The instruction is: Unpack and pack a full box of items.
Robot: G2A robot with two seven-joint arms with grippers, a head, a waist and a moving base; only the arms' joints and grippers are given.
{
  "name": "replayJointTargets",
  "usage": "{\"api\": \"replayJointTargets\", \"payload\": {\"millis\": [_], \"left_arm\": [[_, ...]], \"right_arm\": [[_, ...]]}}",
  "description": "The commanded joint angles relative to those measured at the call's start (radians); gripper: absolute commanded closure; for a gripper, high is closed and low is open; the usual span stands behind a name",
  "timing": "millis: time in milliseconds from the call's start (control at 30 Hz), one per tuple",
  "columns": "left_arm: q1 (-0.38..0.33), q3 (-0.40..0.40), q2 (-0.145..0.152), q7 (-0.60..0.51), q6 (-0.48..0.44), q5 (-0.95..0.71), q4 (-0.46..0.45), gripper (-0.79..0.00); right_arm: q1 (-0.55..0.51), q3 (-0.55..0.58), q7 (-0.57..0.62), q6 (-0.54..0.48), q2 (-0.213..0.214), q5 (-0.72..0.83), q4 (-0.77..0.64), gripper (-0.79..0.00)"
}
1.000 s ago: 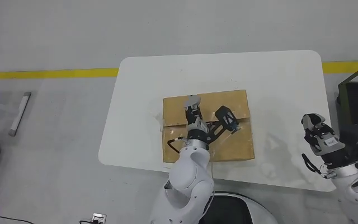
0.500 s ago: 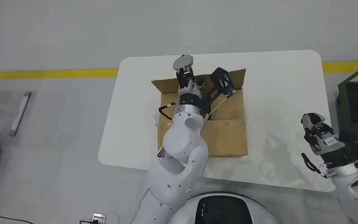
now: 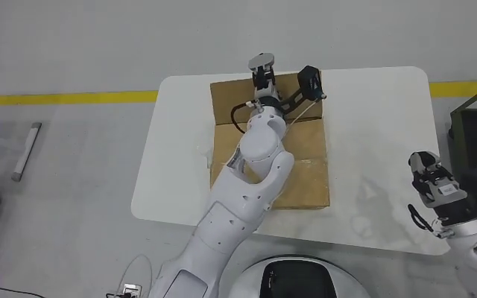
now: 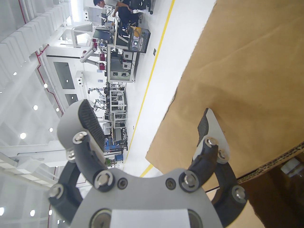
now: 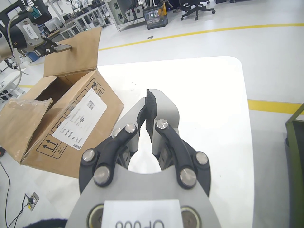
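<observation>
The cardboard box (image 3: 305,175) sits in the middle of the white table (image 3: 380,112). Its far flap (image 3: 231,100) stands lifted and leans outward; the near flap (image 5: 23,115) still partly covers the opening. My left gripper (image 3: 285,72) is open at the far side of the box. One of its fingers (image 4: 210,131) presses flat against the raised flap (image 4: 249,60), and the other hangs in free air. The dark inside of the box hides its contents. My right gripper (image 5: 147,112) hovers shut and empty over the table's right part, well clear of the box (image 5: 78,100).
A dark green bin (image 3: 466,127) stands just off the table's right edge. Bare table top lies to the right of the box and in front of my right gripper. A white label (image 5: 79,117) is stuck on the box's side.
My left arm has swept from the middle of the box top to its far side, swinging the far flap up and open. The right gripper has barely shifted.
</observation>
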Motion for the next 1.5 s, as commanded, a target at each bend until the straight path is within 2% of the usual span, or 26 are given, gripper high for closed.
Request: {"api": "replayJointTargets", "payload": {"millis": [0,100,200,300,367,467,567,667,833,1000,1167,1300,1433,1467], "left_arm": [[-0.005,0.005,-0.004,-0.006,-0.007,-0.001,0.027,-0.785],[-0.012,0.007,-0.009,0.001,0.003,0.005,0.059,-0.785],[-0.007,-0.001,-0.013,0.002,0.02,-0.005,0.045,-0.785],[0.019,-0.027,-0.013,0.0,0.042,-0.026,-0.026,-0.785],[0.058,-0.05,-0.009,-0.01,0.042,-0.037,-0.115,-0.785],[0.16,-0.092,0.003,-0.023,0.013,-0.053,-0.286,-0.785],[0.296,-0.144,0.018,-0.025,-0.035,-0.081,-0.473,-0.785],[0.438,-0.197,0.032,-0.023,-0.074,-0.106,-0.635,-0.785],[0.633,-0.258,0.05,0.01,-0.079,-0.141,-0.825,-0.785],[0.752,-0.297,0.058,0.012,-0.04,-0.17,-0.913,-0.785],[0.812,-0.317,0.064,0.027,0.009,-0.16,-0.936,-0.785],[0.832,-0.319,0.067,0.036,0.03,-0.155,-0.934,-0.785],[0.832,-0.319,0.067,0.036,0.03,-0.155,-0.934,-0.785],[0.832,-0.319,0.067,0.036,0.03,-0.155,-0.934,-0.785]], "right_arm": [[-0.002,-0.002,0.001,-0.001,0.0,-0.001,0.0,0.0],[-0.003,-0.004,0.004,-0.005,0.0,-0.002,-0.003,0.0],[0.0,-0.005,0.013,-0.016,0.0,0.028,-0.005,0.0],[0.012,0.007,0.065,-0.047,0.001,0.152,-0.014,0.0],[0.026,0.02,0.135,-0.093,0.005,0.257,-0.029,0.0],[0.057,0.04,0.283,-0.179,0.017,0.425,-0.051,0.0],[0.101,0.048,0.48,-0.288,0.037,0.529,-0.066,0.0],[0.159,0.038,0.679,-0.389,0.06,0.548,-0.063,0.0],[0.218,-0.041,0.845,-0.531,0.085,0.57,-0.041,0.0],[0.233,-0.069,0.882,-0.535,0.094,0.578,-0.025,0.0],[0.232,-0.07,0.875,-0.528,0.094,0.582,-0.022,0.0],[0.239,-0.06,0.805,-0.44,0.095,0.575,-0.011,0.0],[0.299,-0.081,0.774,-0.334,0.098,0.553,-0.002,0.0],[0.321,-0.093,0.772,-0.316,0.099,0.552,0.003,-0.169]]}}
